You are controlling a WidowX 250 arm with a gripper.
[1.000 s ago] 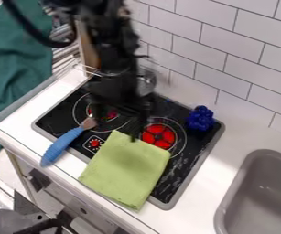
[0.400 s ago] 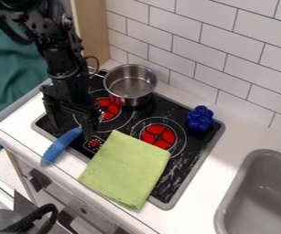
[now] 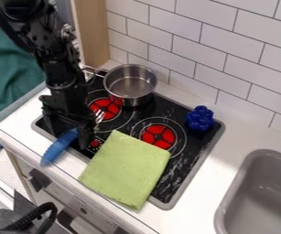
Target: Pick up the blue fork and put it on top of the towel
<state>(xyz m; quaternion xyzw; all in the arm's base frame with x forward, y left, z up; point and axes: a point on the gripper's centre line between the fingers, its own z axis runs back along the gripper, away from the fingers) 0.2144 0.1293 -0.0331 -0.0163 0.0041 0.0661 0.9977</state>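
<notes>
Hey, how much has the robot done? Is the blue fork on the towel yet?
Not yet! Done: the claw looks to have reached the blue fork. In hand: nothing gripped, it seems, as the claw's fingers stand apart around the handle. Left: grip it, lift it and lay it on the green towel, which lies beside it, partly on the stove.
</notes>
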